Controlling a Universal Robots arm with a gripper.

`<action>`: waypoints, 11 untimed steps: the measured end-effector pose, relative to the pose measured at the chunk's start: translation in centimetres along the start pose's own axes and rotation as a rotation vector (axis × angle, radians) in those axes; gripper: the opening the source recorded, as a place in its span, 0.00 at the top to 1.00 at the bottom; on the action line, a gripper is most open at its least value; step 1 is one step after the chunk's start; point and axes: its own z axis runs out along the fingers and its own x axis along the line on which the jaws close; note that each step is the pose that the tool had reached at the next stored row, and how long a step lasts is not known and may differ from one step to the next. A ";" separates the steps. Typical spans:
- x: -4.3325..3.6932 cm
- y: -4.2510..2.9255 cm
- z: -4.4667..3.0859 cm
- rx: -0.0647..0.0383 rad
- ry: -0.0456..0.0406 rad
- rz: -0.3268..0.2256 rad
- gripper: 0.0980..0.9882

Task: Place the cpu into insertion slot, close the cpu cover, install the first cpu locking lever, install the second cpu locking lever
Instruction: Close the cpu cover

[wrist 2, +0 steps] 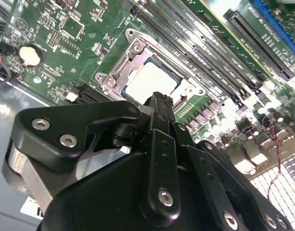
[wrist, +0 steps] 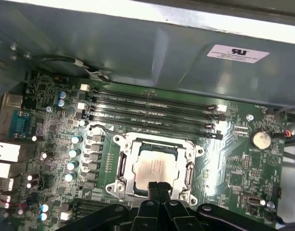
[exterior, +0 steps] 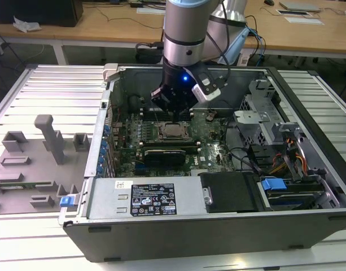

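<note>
The cpu (wrist: 154,166) lies flat in the insertion slot (wrist: 119,140) on the green motherboard (wrist: 243,163), its dull silver top facing up. The cpu cover (wrist: 130,155) is down around it as a silver frame, and the chip shows through its window. My gripper (wrist: 158,186) hangs just above the near edge of the chip, fingers pressed together with nothing between them. In the second wrist view the gripper (wrist 2: 159,102) points at the cpu (wrist 2: 148,79) and the cover (wrist 2: 119,67). In the exterior view the gripper (exterior: 171,110) is above the cpu (exterior: 174,131).
The board sits inside an open computer case (exterior: 161,200). Long black memory slots (wrist: 152,113) run beside the socket, near the case wall. A black card (exterior: 164,152), cables and drive bays (exterior: 274,164) crowd the exterior view's right. Grey fixtures (exterior: 51,138) stand outside on the left.
</note>
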 end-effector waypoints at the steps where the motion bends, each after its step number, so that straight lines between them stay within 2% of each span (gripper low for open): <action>1: 0.00 0.01 -0.15 0.003 0.0001 0.003 0.99; 11: 0.00 0.02 -0.24 0.006 0.0003 0.004 0.99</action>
